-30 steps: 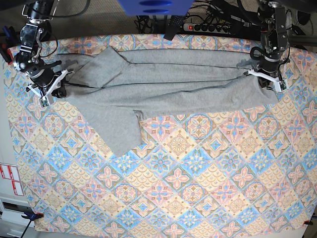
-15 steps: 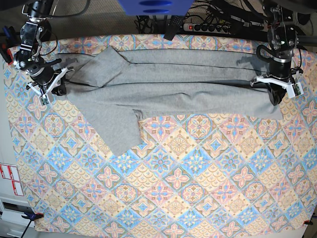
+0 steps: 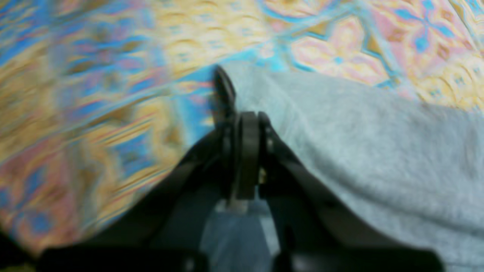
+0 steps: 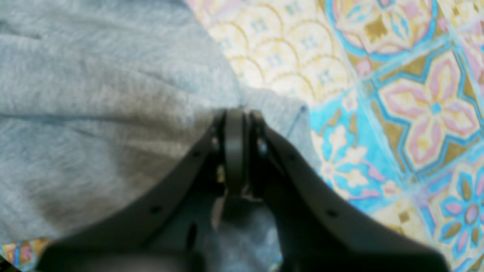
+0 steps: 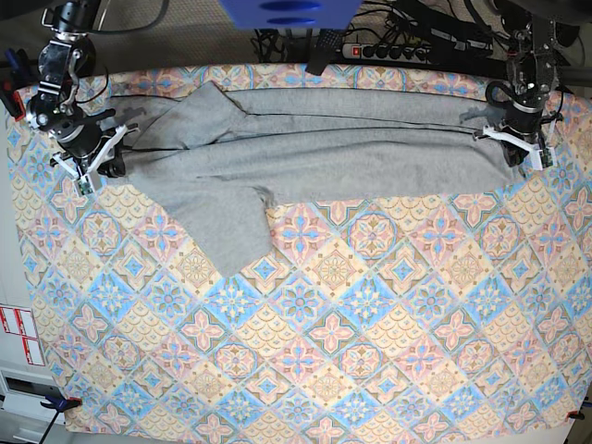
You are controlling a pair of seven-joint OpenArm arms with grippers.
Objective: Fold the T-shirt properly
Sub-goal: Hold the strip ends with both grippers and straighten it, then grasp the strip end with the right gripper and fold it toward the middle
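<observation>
The grey T-shirt (image 5: 324, 157) lies stretched in a long band across the far part of the table, one sleeve (image 5: 227, 227) spread toward the front. My left gripper (image 5: 514, 154) is at the band's right end, shut on the shirt's edge. In the left wrist view the left gripper (image 3: 234, 109) pinches grey cloth (image 3: 359, 143) just above the tablecloth. My right gripper (image 5: 107, 159) holds the band's left end. Close up, the right gripper (image 4: 235, 115) is shut with T-shirt fabric (image 4: 94, 94) bunched around its tips.
The patterned tablecloth (image 5: 351, 333) covers the whole table. A power strip (image 5: 398, 51) and cables lie behind the far edge, and a blue object (image 5: 287, 11) hangs at top centre. Red-and-white labels (image 5: 18, 333) sit off the left edge.
The left gripper has drawn the shirt back toward the far edge. Only the left gripper moved, and the band now lies narrower and higher on the table.
</observation>
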